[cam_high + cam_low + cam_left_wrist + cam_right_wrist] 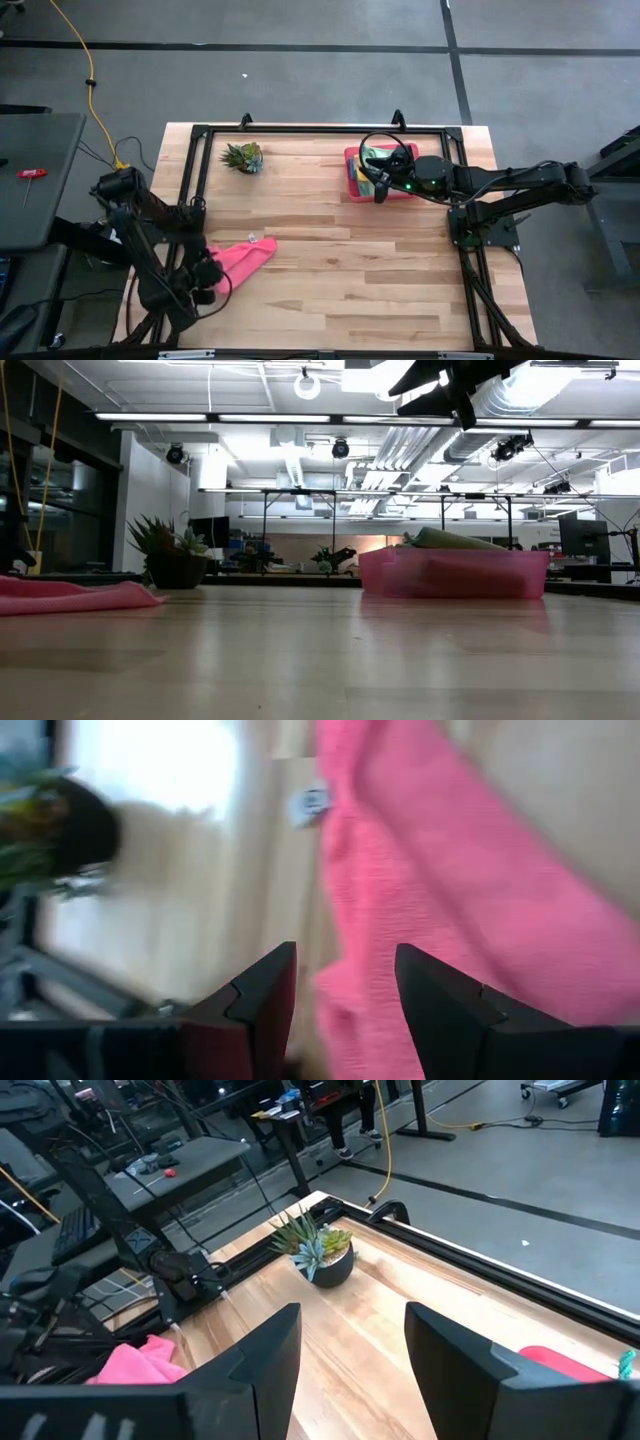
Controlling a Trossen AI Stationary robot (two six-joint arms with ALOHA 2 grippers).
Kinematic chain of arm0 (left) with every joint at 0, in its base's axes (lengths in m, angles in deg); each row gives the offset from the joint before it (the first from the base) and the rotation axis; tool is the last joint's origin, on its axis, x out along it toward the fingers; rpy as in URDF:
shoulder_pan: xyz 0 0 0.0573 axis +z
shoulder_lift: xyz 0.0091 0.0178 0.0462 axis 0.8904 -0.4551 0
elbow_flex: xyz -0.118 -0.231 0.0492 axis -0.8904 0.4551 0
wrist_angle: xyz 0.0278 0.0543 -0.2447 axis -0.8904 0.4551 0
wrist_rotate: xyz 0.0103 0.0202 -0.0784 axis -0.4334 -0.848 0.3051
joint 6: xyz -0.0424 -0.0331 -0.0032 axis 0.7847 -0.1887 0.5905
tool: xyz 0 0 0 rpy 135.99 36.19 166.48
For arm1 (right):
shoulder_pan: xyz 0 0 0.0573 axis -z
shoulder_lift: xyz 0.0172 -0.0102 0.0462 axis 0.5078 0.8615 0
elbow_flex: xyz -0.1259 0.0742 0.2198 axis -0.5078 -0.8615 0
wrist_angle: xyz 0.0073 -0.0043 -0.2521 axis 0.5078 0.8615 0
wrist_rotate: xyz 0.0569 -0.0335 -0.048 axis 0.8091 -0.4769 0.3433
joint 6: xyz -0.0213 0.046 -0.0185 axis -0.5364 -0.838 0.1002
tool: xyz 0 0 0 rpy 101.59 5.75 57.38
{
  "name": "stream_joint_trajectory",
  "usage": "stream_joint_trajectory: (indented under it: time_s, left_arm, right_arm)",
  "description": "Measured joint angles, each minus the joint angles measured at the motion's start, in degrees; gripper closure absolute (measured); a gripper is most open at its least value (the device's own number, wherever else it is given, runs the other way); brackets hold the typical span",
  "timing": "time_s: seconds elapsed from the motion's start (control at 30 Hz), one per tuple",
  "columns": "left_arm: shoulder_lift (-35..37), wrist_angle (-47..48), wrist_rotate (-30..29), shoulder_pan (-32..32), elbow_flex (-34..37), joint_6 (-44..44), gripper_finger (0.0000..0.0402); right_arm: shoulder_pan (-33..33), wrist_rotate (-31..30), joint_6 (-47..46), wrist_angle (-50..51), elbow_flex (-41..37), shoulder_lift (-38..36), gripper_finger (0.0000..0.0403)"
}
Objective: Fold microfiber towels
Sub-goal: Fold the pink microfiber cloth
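Lying rumpled, the pink towel is unfolded; left gripper gapes over its edge; right gripper, parted and empty, hovers above the tray of seemingly unfolded towels

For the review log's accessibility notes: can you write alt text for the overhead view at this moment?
Seen from above, the left gripper sits low at the near-left end of a crumpled pink towel on the wooden table. The right gripper, fingers apart and empty, hovers over the pink tray of towels, and a small plant stands at far left.
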Motion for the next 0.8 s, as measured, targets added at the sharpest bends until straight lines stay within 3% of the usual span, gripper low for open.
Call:
stream_joint_trajectory:
  time_s: [0.2,0.47,0.8]
  left_arm:
    - [0.17,1.04,2.34,-0.26,0.00,6.65,0.0241]
    - [-0.41,-16.89,1.89,-1.81,-0.02,12.11,0.0241]
    - [-8.16,-14.66,3.73,0.03,0.02,10.73,0.0241]
  right_arm:
    - [0.00,-0.85,0.05,0.01,0.00,0.00,0.0230]
    - [0.00,-0.94,0.09,0.22,0.08,0.99,0.0230]
    - [0.00,-0.55,-2.65,0.73,0.09,4.41,0.0230]
